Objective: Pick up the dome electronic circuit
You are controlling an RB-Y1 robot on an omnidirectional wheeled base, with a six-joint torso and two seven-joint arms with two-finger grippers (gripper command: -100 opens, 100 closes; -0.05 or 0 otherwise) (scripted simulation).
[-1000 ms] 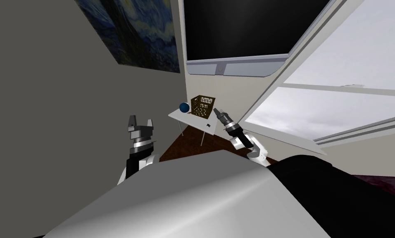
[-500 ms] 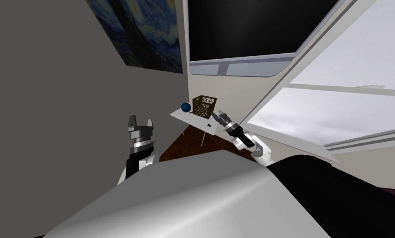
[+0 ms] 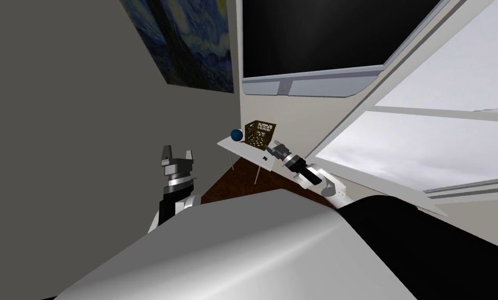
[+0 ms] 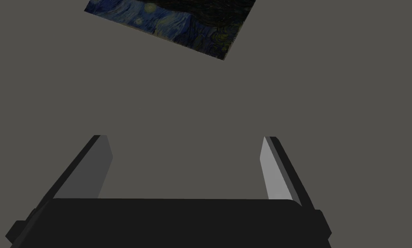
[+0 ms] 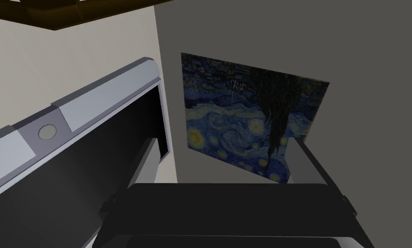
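Your target, the dome electronic circuit (image 3: 264,158), shows as a small dark speck on the white desk (image 3: 243,151). It lies at the end nearer you, apart from the brown lattice crate (image 3: 260,133) and the blue ball (image 3: 236,134) at the far end. Your right jaws hover in the air, still well away from it, and stand apart, ready to straddle it. I judge the reach far from done, and the wrist looks towards the wall screen (image 5: 50,193) rather than down, so tilt before closing. Your left jaws, also apart, are held raised, well clear of the desk, leaving the right arm room.
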